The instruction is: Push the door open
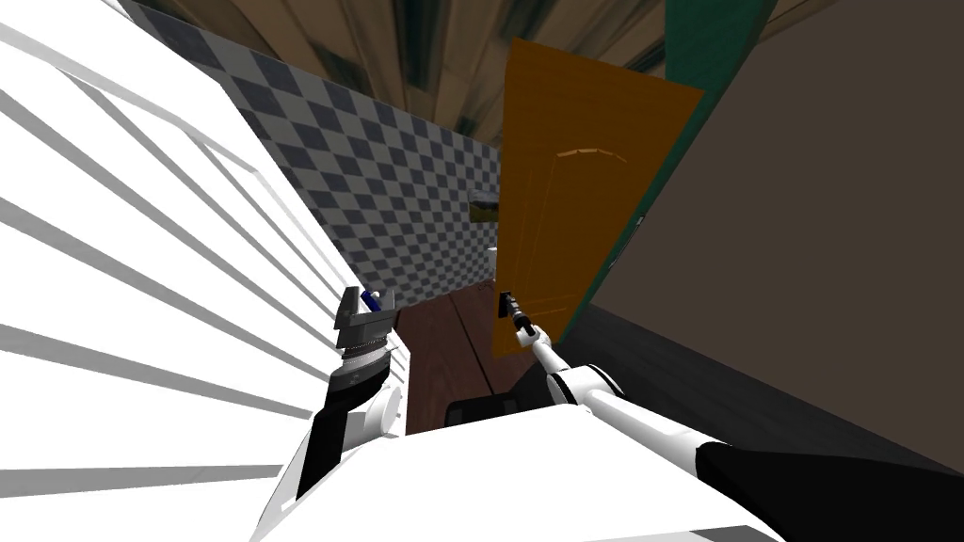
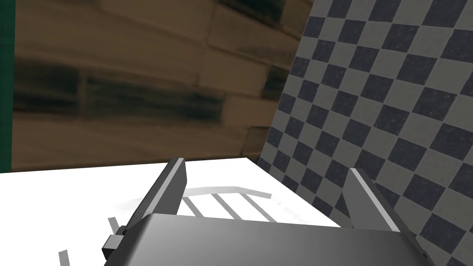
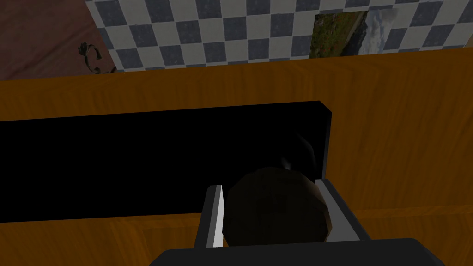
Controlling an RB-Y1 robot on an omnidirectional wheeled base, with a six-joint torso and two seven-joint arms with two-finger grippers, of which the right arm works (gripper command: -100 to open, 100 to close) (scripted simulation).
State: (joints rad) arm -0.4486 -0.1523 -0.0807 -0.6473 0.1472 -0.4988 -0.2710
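An orange wooden door [image 1: 574,198] stands partly swung open, with a teal frame [image 1: 701,56] on its hinge side. In the right wrist view a black plate [image 3: 161,157] on the door [image 3: 397,138] carries a dark round knob [image 3: 277,212]. My right gripper [image 3: 275,217] is shut on that knob, one finger pressing each side. In the head view the right gripper [image 1: 509,303] reaches the door's lower free edge. My left gripper [image 1: 365,306] is held up beside a white slatted panel [image 1: 141,282], and its fingers [image 2: 171,189] stand open with nothing between them.
A grey and dark checkered wall [image 1: 377,188] runs behind the door's free edge, with a small picture [image 3: 353,34] on it. Reddish-brown floor [image 1: 452,348] lies in front of the door. A plain brown wall [image 1: 828,235] is on the right.
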